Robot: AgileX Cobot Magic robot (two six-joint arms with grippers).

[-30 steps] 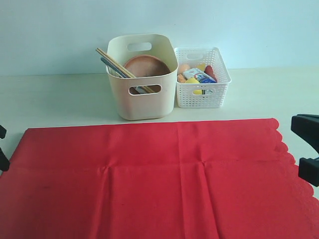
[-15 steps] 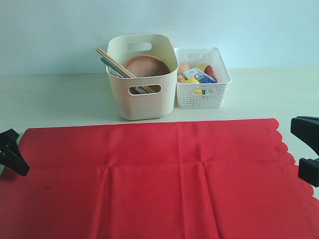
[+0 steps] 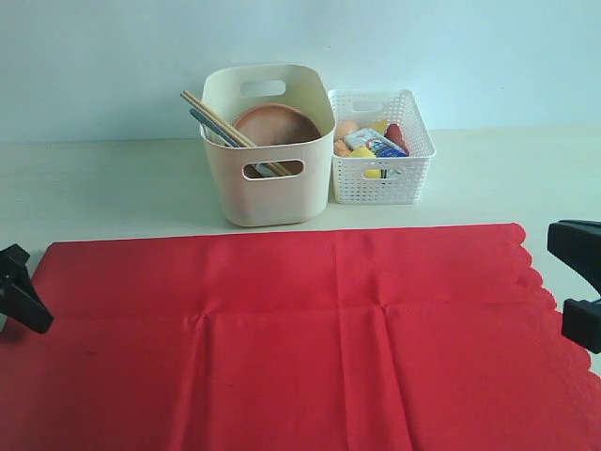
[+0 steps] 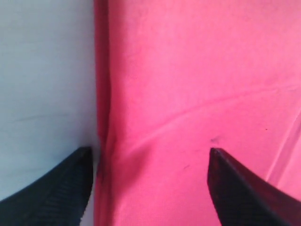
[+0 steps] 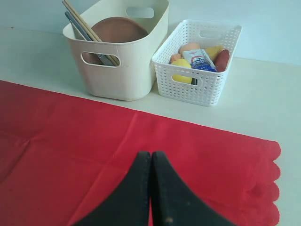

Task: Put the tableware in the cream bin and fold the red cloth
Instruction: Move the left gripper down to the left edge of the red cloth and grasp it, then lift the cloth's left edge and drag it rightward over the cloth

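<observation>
The red cloth [image 3: 300, 338] lies spread flat across the near table, its scalloped edge to the right. My left gripper [image 3: 19, 287] is open at the cloth's left edge. In the left wrist view the left gripper [image 4: 149, 151] straddles that edge of the red cloth [image 4: 197, 84]. My right gripper [image 3: 575, 282] sits at the right side. The right gripper [image 5: 150, 154] is shut and empty above the red cloth [image 5: 70, 141]. The cream bin [image 3: 268, 193] holds the brown plate [image 3: 275, 122] and the chopsticks [image 3: 218, 119]. The cup, bowl, knife and spoon are hidden.
A white lattice basket [image 3: 380, 178] with food items and a milk carton stands right beside the cream bin. Pale table [image 3: 103, 188] shows behind the cloth, and a light wall rises at the back.
My left gripper has come in from the left frame edge to the cloth's left edge and settled there. The right gripper and the cloth have not moved.
</observation>
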